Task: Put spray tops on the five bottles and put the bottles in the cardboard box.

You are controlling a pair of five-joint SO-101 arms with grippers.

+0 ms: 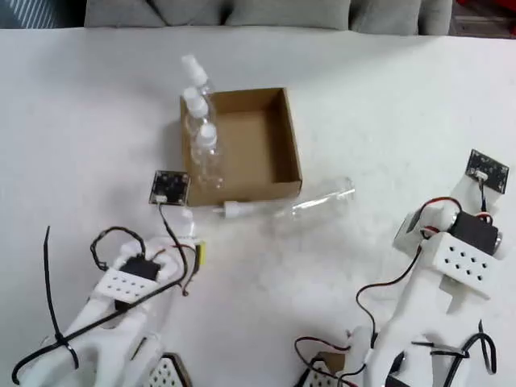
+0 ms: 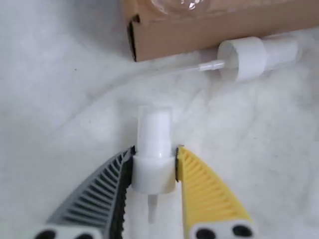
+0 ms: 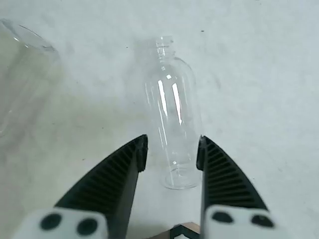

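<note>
Cardboard box (image 1: pixel 258 191) holds three bottles (image 1: pixel 207 161) (spray tops (image 1: pixel 206 133) fitted) along one wall.

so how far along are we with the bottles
Three clear plastic bottles with white spray tops seem to stand in the brown cardboard box. In hand: the left gripper clamps a white spray top; the right gripper, open, straddles an uncapped clear bottle. Left: another bare bottle and loose top by the box; both bottles need boxing.

Three topped bottles (image 1: pixel 207 157) upright at box (image 1: pixel 260 192); clear bottle (image 1: pixel 321 200) lying beside.
</note>
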